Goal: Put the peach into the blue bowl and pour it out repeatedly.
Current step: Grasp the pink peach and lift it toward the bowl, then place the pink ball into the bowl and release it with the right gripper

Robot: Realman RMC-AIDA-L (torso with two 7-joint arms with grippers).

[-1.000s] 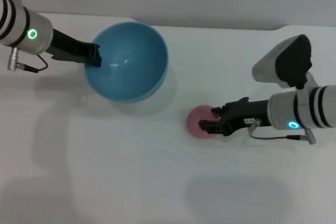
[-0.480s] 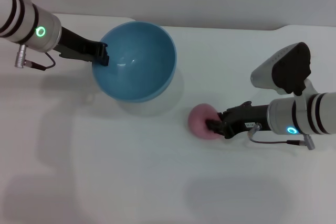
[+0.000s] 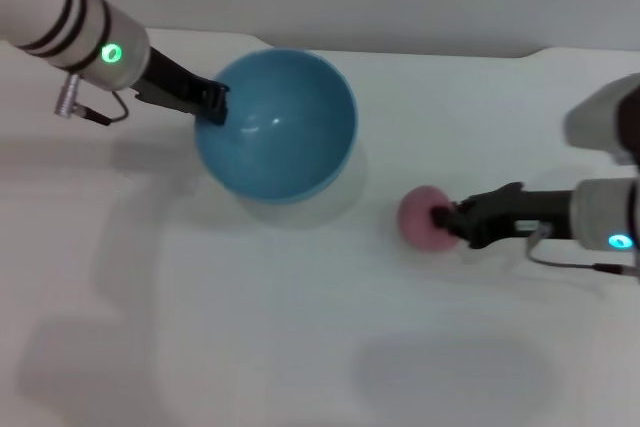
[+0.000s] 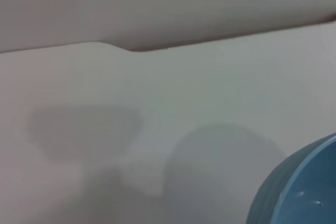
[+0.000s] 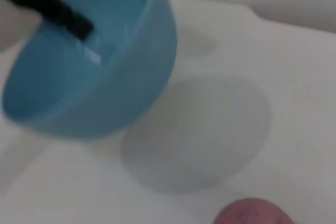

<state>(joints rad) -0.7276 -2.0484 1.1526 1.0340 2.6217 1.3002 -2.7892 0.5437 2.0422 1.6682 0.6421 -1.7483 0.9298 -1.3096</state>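
1. Since a second ago, both of my arms have shifted toward my right: the peach [image 3: 424, 217] has travelled that way across the tabletop [image 3: 300, 347] with the right claw [image 3: 447, 219], and the blue bowl [image 3: 277, 125] has slid the same direction in the left claw's [image 3: 213, 107] grip.
2. Nearest to me, the tabletop is bare apart from soft shadows, so nothing stands between the fruit and the bowl.
3. At mid-distance on my right, the right claw comes in low and slanting steeply down and is closed on the peach's right-hand side. Whether the fruit is lifted or still resting on the tabletop I cannot tell. I judge the side grip was chosen so the peach can be carried over the bowl's rim and let go cleanly.
4. Between peach and bowl there is a clear gap; the two are near but apart, and the peach is outside the bowl.
5. Farther back on my left, the left claw is pinched shut on the bowl's left rim. The right wrist view shows the bowl tipped and raised above its shadow, mouth leaning away from the peach's side. The bowl looks empty.
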